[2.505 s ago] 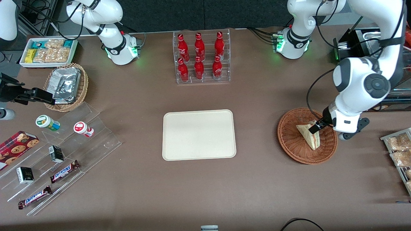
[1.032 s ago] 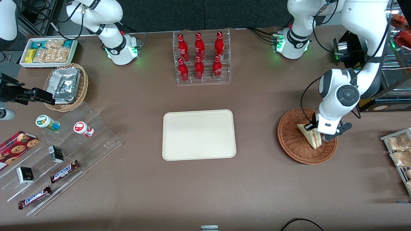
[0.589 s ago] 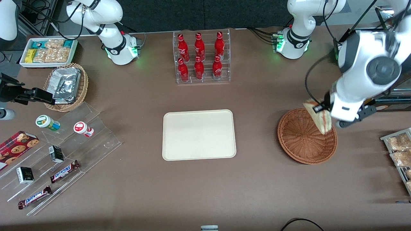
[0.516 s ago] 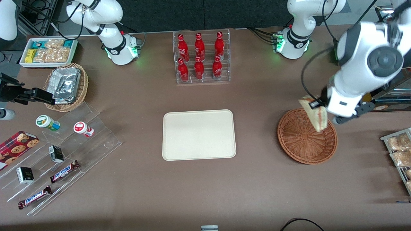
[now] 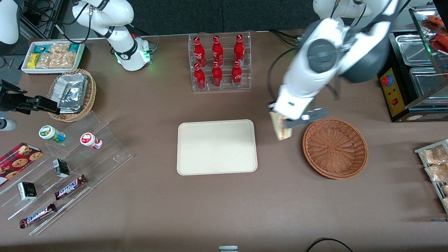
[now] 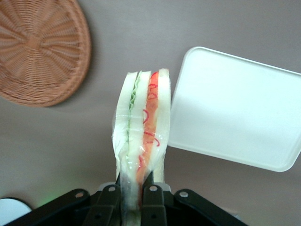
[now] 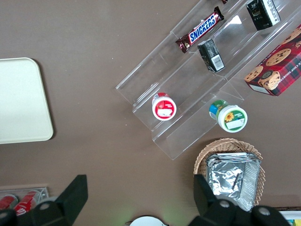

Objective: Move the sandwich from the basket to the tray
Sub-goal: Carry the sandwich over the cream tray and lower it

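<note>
My left gripper (image 5: 279, 118) is shut on the sandwich (image 5: 281, 128) and holds it in the air between the reddish-brown basket (image 5: 335, 147) and the cream tray (image 5: 216, 146). In the left wrist view the sandwich (image 6: 142, 136) stands on edge between the fingers (image 6: 151, 197), its green and red filling showing; the gripper (image 6: 132, 195) pinches its lower end. The basket (image 6: 37, 52) is empty and the tray (image 6: 235, 110) is bare. The tray also shows in the right wrist view (image 7: 21, 101).
A clear rack of red bottles (image 5: 219, 63) stands farther from the front camera than the tray. Toward the parked arm's end are a tan basket of foil packets (image 5: 72, 92), a clear stepped shelf with snacks (image 5: 66, 168) and a white bin (image 5: 52, 56). Snack packets (image 5: 434, 164) lie at the working arm's end.
The gripper closed on the sandwich in the basket, lifted it out, and carried it sideways toward the tray. The basket is now empty.
</note>
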Controlling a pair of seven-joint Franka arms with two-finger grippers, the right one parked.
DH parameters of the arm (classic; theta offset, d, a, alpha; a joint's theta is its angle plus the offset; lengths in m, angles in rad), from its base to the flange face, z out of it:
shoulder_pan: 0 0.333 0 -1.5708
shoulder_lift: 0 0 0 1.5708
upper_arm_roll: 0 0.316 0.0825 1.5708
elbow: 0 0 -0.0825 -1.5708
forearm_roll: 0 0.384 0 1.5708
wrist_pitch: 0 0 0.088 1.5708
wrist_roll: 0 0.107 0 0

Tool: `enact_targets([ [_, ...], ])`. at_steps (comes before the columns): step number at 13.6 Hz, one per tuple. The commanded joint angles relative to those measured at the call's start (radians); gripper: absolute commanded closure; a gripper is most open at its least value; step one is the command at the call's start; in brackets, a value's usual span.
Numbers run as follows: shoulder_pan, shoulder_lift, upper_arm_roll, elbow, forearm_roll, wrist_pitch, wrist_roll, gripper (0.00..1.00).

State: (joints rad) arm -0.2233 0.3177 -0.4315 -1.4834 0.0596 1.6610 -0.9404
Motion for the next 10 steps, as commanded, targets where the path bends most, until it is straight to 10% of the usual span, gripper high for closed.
enact_targets([
  [1, -0.132, 0.194, 0.0, 0.193, 0.116, -0.018, -0.138, 1.0],
  [10, -0.312, 0.484, 0.013, 0.218, 0.362, 0.321, -0.27, 1.0],
])
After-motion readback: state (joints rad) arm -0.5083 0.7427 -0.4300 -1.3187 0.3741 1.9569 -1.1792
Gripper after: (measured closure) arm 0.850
